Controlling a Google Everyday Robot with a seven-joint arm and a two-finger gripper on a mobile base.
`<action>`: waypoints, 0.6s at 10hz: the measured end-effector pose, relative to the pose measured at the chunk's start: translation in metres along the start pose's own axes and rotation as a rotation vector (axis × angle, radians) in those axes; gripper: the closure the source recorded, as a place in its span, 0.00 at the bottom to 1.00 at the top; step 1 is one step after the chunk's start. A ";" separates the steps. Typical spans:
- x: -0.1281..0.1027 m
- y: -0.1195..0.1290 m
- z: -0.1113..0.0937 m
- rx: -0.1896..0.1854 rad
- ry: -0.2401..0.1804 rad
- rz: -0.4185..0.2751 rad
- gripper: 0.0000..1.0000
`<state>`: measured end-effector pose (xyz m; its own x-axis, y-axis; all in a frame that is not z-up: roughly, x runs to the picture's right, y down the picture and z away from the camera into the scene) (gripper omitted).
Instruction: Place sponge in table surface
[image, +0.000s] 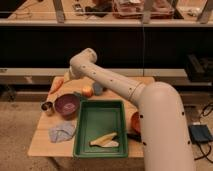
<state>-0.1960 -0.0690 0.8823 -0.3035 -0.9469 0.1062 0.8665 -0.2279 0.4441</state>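
At the back-left of the tabletop (40, 146), the gripper (70, 74) hangs mostly hidden behind the arm's own elbow; its grip is unreadable. The pale sponge (65, 76) peeks out just left of it, beside the carrot (56, 84). Whether it is held or resting is unclear. The green tray (97, 120) sits centre-front, with the purple bowl (67, 105) to its left.
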 end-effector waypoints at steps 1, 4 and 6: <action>-0.004 -0.006 0.006 0.001 -0.006 -0.004 0.33; -0.017 -0.012 0.021 0.013 -0.027 0.010 0.33; -0.022 -0.014 0.030 0.023 -0.042 0.033 0.33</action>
<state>-0.2137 -0.0379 0.9006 -0.2923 -0.9431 0.1584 0.8670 -0.1914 0.4601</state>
